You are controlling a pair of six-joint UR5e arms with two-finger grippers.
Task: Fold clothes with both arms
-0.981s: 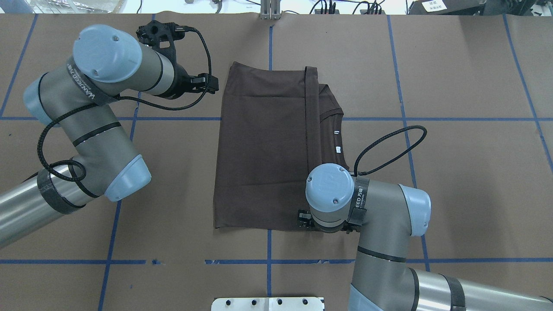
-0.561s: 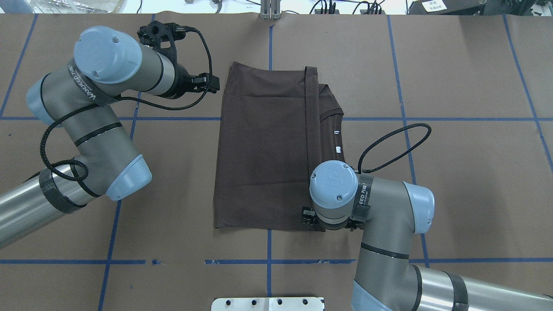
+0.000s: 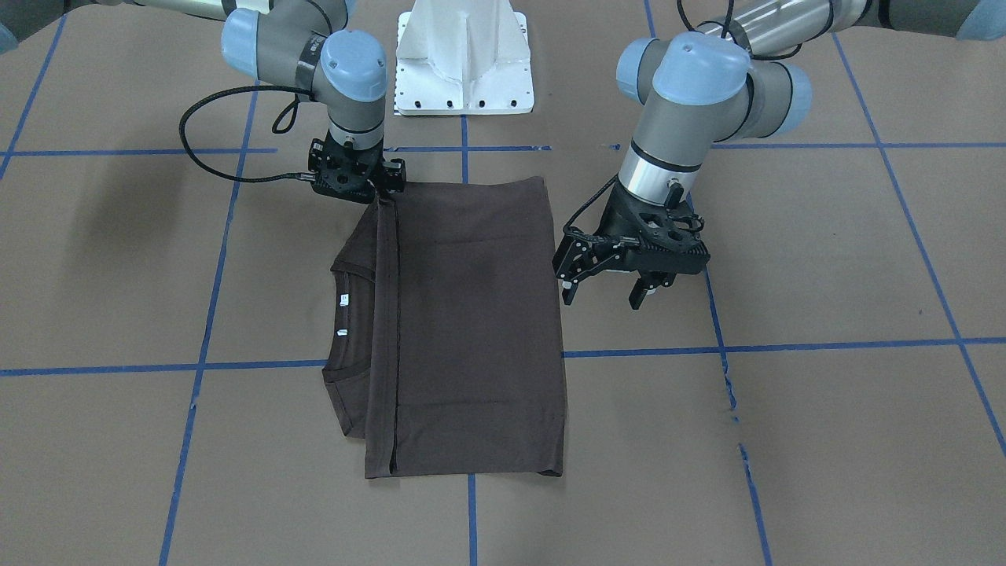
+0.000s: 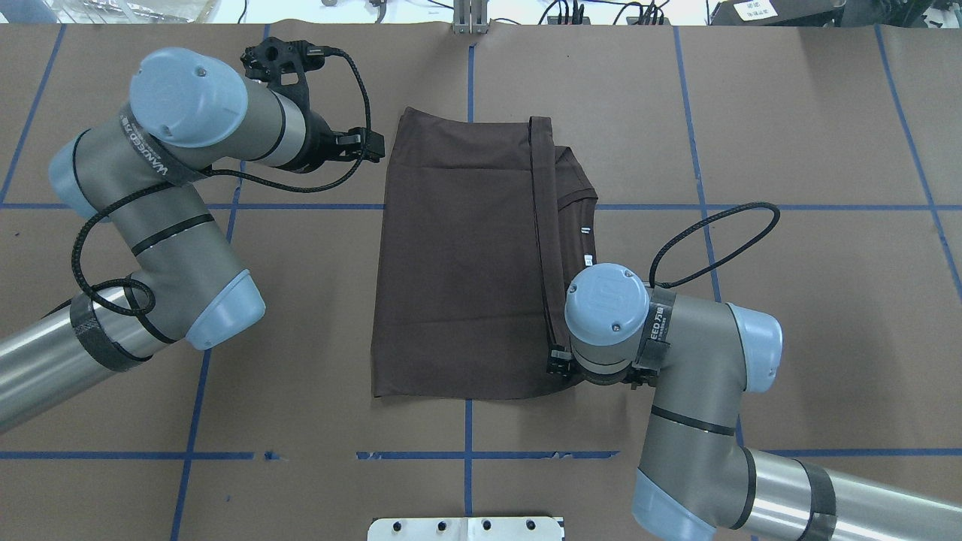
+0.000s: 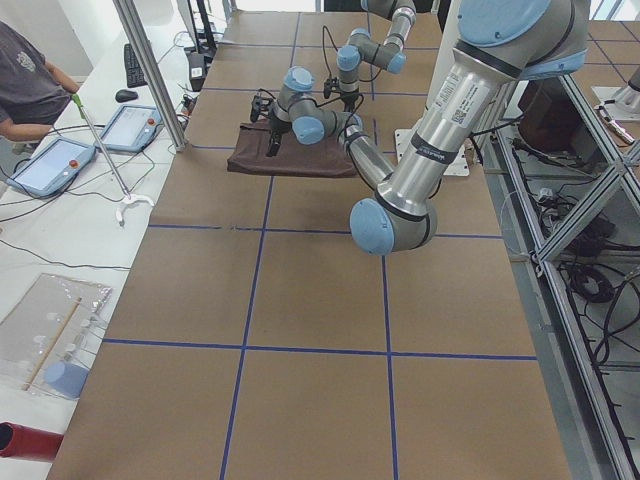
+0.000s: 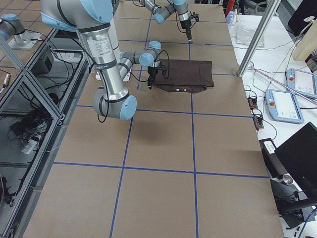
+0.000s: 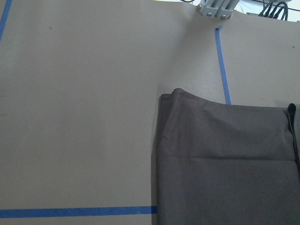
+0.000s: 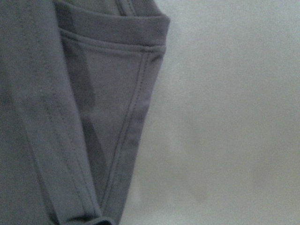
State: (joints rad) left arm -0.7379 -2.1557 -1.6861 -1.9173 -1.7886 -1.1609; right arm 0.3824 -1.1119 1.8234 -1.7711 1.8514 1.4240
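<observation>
We show the table [image 4: 827,300], covered in brown paper and divided into a grid by blue tape lines [image 4: 789,207]. Two silver-grey arms reach over it: the left arm [image 4: 165,225] enters from the robot's left, and the right arm [image 4: 691,376] from its right.

The dark grey-brown T-shirt [image 4: 458,255] lies flat at the middle of the table, folded into a long rectangle. A hemmed edge runs along its length on the robot's right side. Beyond that edge, the ribbed collar and part of one sleeve lie exposed. The white pedestal base [image 3: 464,63] stands on the table at the robot's side, apart from the shirt.

The left gripper [image 3: 603,292] hangs beside the shirt's edge on the robot's left, clear of the cloth, with its fingers spread apart. The right gripper [image 3: 383,196] points straight down at the shirt's corner nearest the base. There it is at the hemmed edge, with its fingers spread apart. Two white neck tags [image 3: 343,299] lie inside the collar.
</observation>
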